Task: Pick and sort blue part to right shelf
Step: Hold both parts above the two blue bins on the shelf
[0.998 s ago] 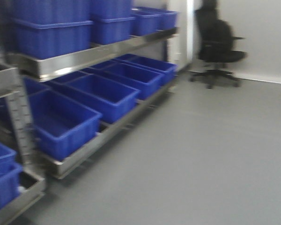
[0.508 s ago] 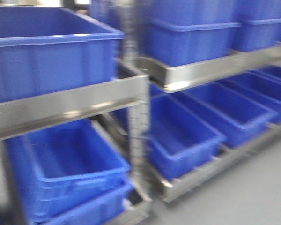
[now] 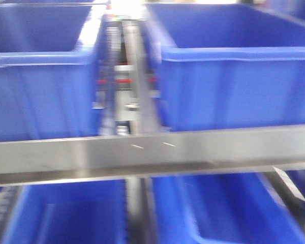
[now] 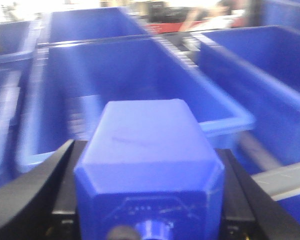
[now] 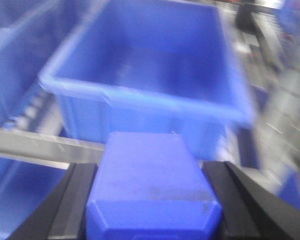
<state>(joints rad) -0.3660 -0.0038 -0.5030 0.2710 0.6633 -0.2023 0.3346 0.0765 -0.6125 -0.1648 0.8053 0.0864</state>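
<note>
Once the view had swung from floor onto the stainless-steel rack (image 3: 152, 152), the left tool (image 4: 146, 165) clasped a blue faceted plastic block (image 4: 145, 130) before a blue plastic tub (image 4: 140, 75); the right tool (image 5: 149, 185) held a second blue block (image 5: 147, 155); placing looked near.

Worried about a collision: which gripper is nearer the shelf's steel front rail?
Probably left, though blurred. The left gripper, holding a blue part, is still short of the steel front rail; the right gripper also hangs short of it, facing the tub's front wall.
</note>
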